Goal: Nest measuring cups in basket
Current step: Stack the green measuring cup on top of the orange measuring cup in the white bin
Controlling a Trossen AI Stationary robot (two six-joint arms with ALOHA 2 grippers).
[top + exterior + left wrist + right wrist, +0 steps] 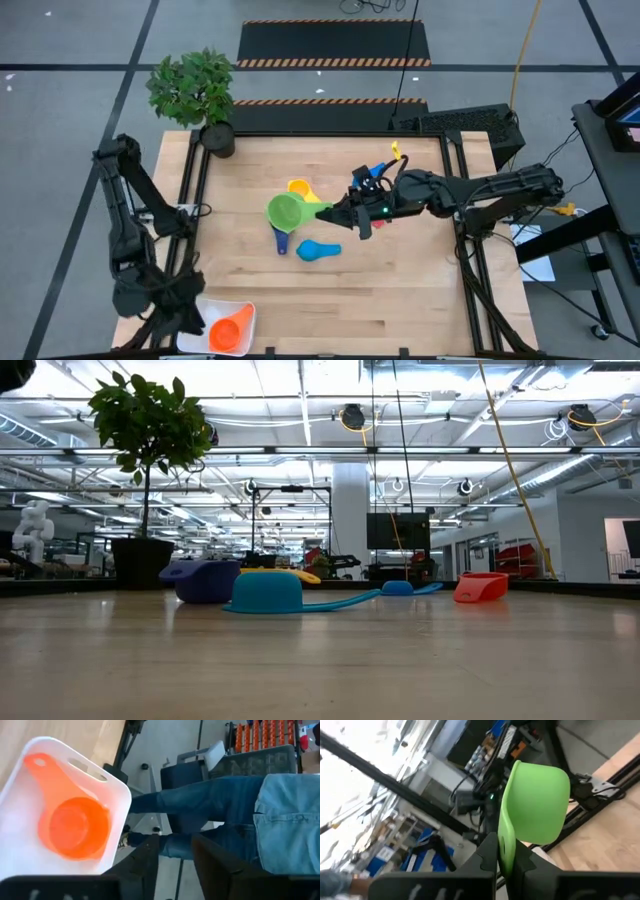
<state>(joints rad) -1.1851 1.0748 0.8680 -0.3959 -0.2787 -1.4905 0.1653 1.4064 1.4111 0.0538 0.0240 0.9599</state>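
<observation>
From above, the right hand (pixel 345 212) reaches in over the middle of the bench (pixel 400 300), clenched on the flat handle of the green measuring cup (pixel 286 211), whose bowl sticks out just beyond the fingertips. Close around that bowl lie the yellow cup (pixel 301 188), the dark blue cup (pixel 282 240) and, nearer the hand, the light blue cup (pixel 319 251). The left hand (pixel 188 318) hangs at the bench's near left corner, just beside the white basket (pixel 243 316), where the orange cup (pixel 226 333) lies; a potted plant (pixel 195 95) stands at the far left corner

At bench height, neither hand shows; the light blue cup (pixel 268 593) sits upside down in front, the dark blue cup (pixel 200 580) beside it, a red cup (pixel 481 587) well off to the side

Past the left hand (pixel 175 862), its fingers (pixel 145 865) stand apart with nothing between them; the orange cup (pixel 75 822) rests in the basket (pixel 112 785) close alongside, and a person's jeans (pixel 280 827) show beyond the bench

In the right wrist view, the right hand (pixel 506 857) pinches the green cup's (pixel 535 805) handle on edge, the bowl held clear of the bench just ahead of the fingertips
</observation>
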